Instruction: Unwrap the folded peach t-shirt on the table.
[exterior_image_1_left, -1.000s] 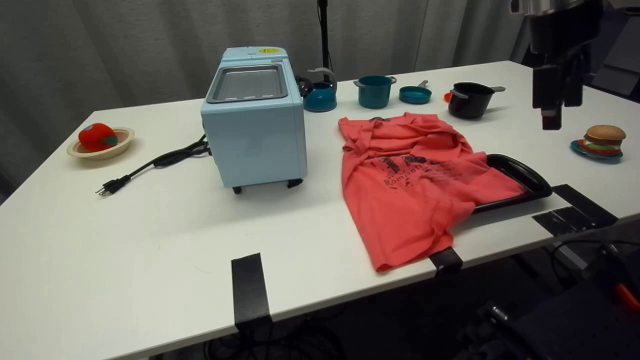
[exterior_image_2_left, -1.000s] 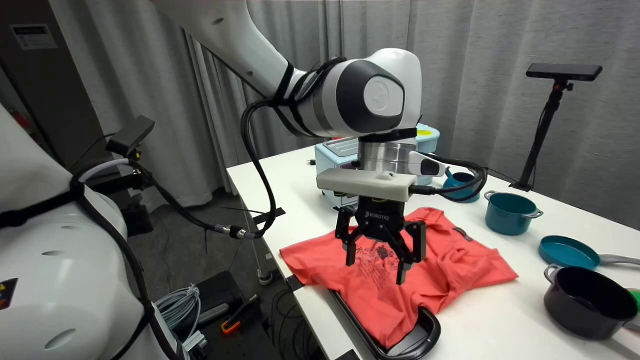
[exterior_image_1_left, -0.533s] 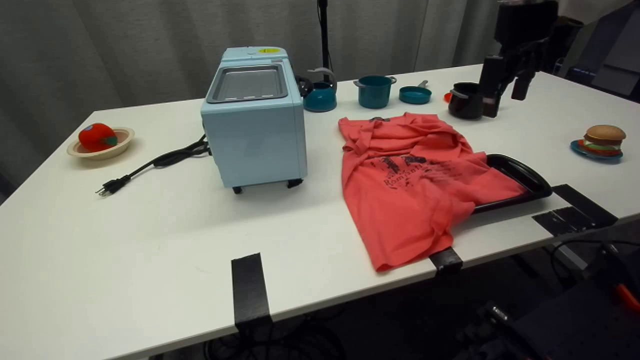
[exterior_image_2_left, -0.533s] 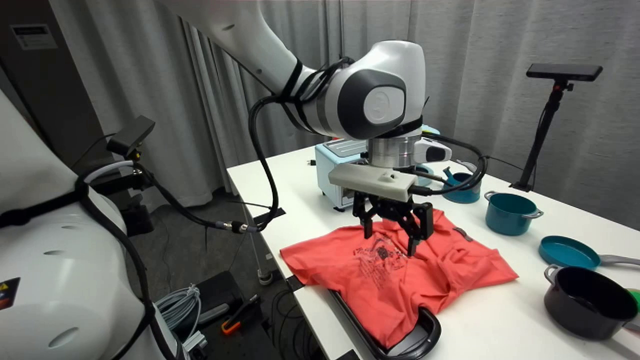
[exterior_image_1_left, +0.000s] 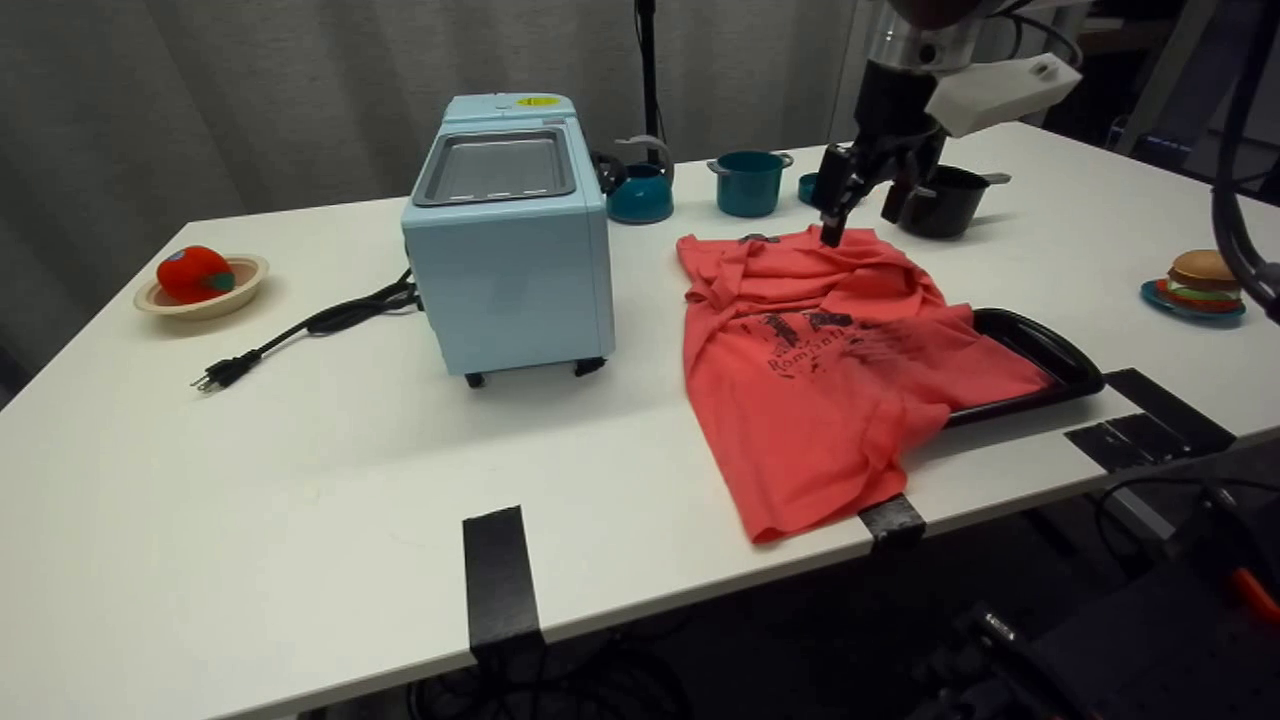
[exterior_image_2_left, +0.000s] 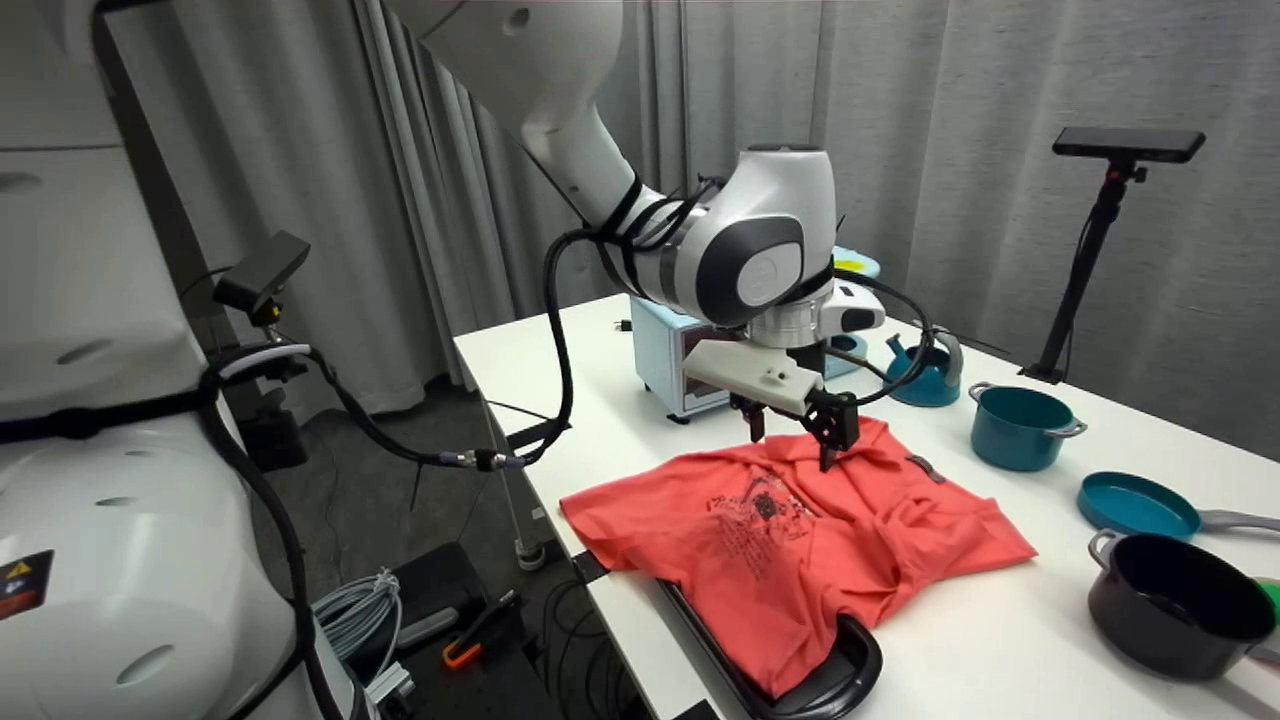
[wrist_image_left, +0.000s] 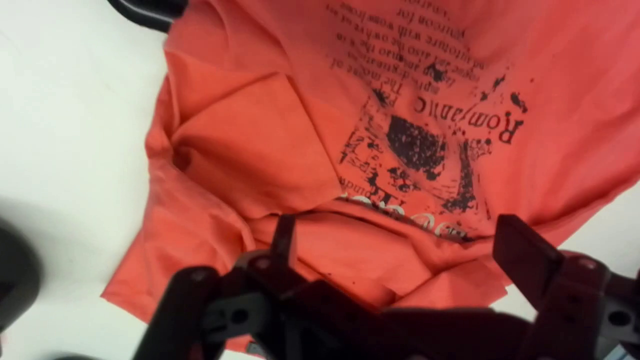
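Note:
The peach t-shirt, coral in colour, lies rumpled on the white table in both exterior views (exterior_image_1_left: 790, 420) (exterior_image_2_left: 650, 510). Its dark print faces up. Folds bunch at its far end, and one end lies over a black tray (exterior_image_1_left: 1075, 375), which also shows in an exterior view (exterior_image_2_left: 862, 660). In the wrist view the shirt (wrist_image_left: 260, 145) fills most of the picture, with a folded-over flap and layered folds below the print. My gripper (wrist_image_left: 397, 235) is open and empty above these folds. It also shows in both exterior views (exterior_image_1_left: 862, 222) (exterior_image_2_left: 793, 452), apart from the cloth.
A light blue toaster oven (exterior_image_1_left: 510, 280) stands beside the shirt. A teal kettle (exterior_image_1_left: 641, 195), teal pot (exterior_image_2_left: 1022, 428), teal pan (exterior_image_2_left: 1138, 503) and black pot (exterior_image_2_left: 1180, 605) line the far side. A toy burger (exterior_image_1_left: 1200, 282) and a bowl (exterior_image_1_left: 240, 290) with a red tomato sit at opposite ends.
My gripper has moved across, away from the tray side, to over the shirt's bunched far end, and has turned somewhat. It stays open. The shirt has not moved.

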